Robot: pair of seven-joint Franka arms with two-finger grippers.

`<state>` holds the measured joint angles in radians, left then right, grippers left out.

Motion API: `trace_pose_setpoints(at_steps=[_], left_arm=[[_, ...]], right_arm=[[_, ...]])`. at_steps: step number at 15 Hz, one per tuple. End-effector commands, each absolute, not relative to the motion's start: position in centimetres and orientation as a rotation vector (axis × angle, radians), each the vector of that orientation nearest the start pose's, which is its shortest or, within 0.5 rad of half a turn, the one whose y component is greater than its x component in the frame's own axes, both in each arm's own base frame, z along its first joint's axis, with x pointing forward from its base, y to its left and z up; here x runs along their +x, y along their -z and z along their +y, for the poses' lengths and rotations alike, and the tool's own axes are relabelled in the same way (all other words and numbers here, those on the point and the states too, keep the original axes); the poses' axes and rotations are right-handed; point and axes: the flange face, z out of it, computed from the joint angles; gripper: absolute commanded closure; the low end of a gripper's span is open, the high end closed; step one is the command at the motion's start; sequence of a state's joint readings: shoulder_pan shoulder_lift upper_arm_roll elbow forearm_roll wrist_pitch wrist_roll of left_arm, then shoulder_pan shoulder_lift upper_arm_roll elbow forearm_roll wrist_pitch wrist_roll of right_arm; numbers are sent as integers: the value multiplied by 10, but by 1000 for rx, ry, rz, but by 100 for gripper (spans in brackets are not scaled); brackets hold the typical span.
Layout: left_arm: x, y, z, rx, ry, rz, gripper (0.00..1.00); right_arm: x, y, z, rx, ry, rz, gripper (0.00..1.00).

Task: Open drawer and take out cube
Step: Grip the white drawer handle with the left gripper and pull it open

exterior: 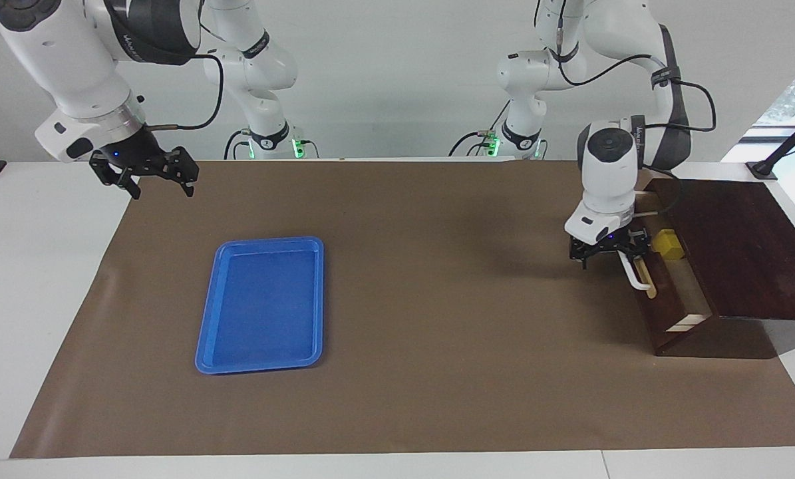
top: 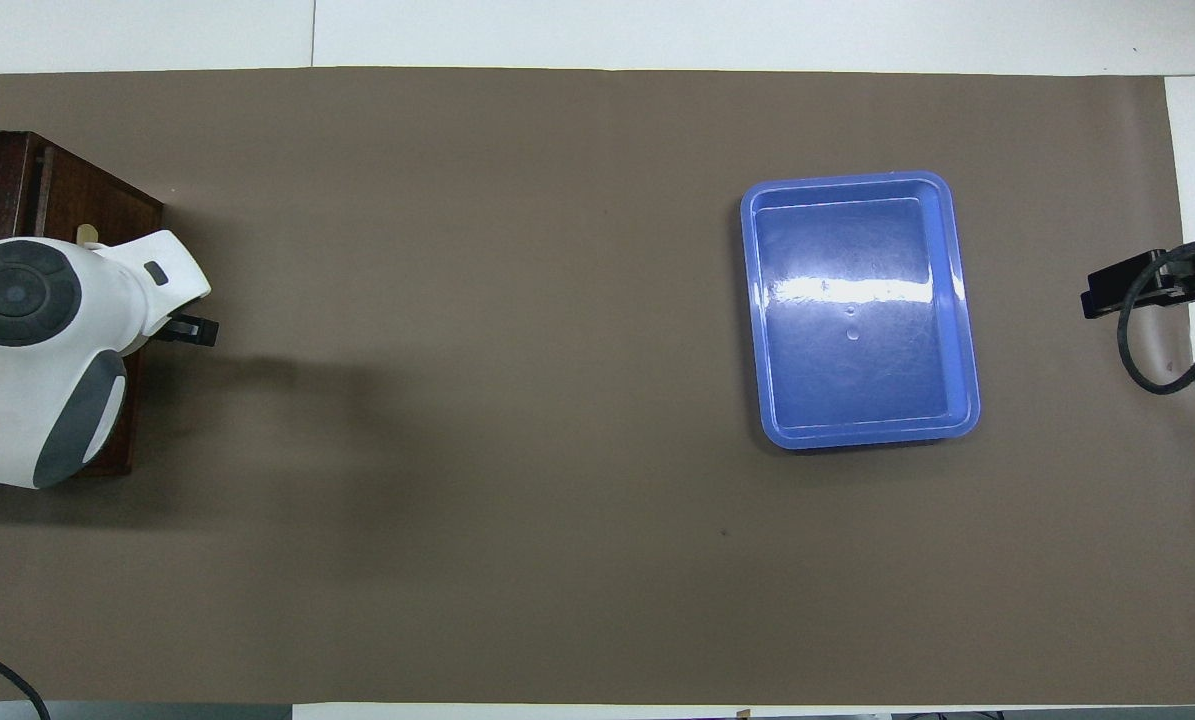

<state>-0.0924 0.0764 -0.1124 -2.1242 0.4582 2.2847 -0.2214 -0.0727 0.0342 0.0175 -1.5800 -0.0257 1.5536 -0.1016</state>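
Brown matting covers the table, where the left gripper (exterior: 609,251) hooks its spread jaws on the handle (exterior: 635,273) of the part-open drawer (exterior: 671,293) holding the cube (exterior: 666,243), while the right gripper (exterior: 161,178) waits wide over the mat's edge, about as far from the robots as the tray (exterior: 262,305).

A plain white wall (exterior: 397,80) backs the white table (exterior: 31,279), whose brown mat (exterior: 437,346) covers most of it; a window (exterior: 793,93) shows daylight and greenery
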Motion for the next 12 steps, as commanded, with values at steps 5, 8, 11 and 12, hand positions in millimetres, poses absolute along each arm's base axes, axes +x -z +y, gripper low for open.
trace_pose_setpoints(at_steps=[5, 8, 11, 12], left_arm=[[542, -391, -168, -2908, 248, 303, 0], [542, -393, -168, -2907, 240, 285, 0], [563, -415, -168, -2908, 166, 213, 0], [576, -440, -170, -2943, 126, 137, 0]], right_arm=[[555, -598, -37, -3167, -103, -42, 0], [555, -598, -38, -3167, -103, -40, 0], [555, -598, -38, -3167, -103, -40, 0], [555, -598, -38, -3167, -103, -40, 0]])
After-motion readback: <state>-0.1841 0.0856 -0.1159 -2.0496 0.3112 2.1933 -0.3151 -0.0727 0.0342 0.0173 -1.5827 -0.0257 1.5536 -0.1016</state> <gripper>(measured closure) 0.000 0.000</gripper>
